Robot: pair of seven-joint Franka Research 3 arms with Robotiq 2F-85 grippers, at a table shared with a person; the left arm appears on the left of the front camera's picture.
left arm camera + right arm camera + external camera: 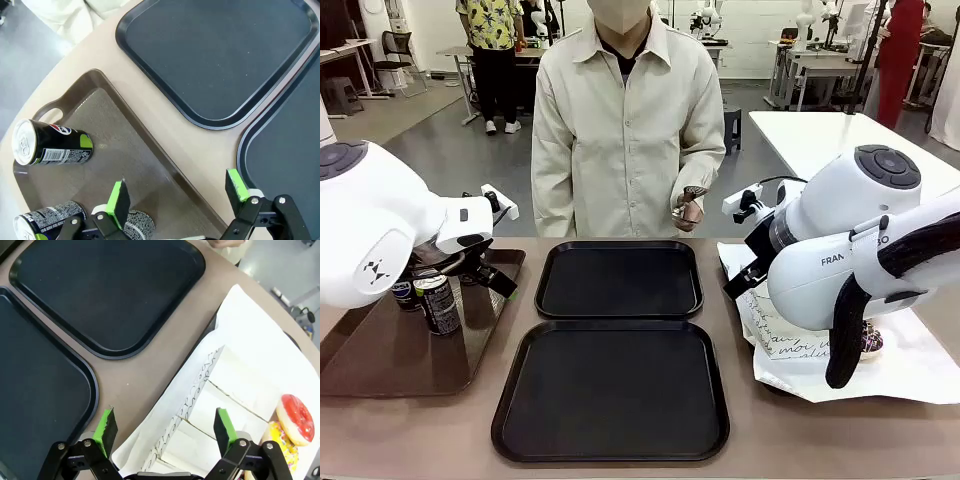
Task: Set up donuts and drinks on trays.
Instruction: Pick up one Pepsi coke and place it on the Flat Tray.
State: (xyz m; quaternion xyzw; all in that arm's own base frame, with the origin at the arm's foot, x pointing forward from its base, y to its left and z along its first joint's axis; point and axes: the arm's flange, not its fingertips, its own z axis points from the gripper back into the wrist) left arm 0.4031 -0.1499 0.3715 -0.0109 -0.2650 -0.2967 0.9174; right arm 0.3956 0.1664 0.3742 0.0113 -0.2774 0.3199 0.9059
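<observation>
I see matt, finely grained plastic in the black trays, glossier plastic with a stippled floor in the brown tray, shiny printed metal on the Pepsi can, and matt white paper under the glossy red-iced donut.

Tan table, one surface. Lying directly on it: far black tray at 12 o'clock, near black tray just beside it at 6 o'clock, and brown tray at 9 o'clock. White paper sheet at 3 o'clock, with a dark edge showing beneath it.
</observation>
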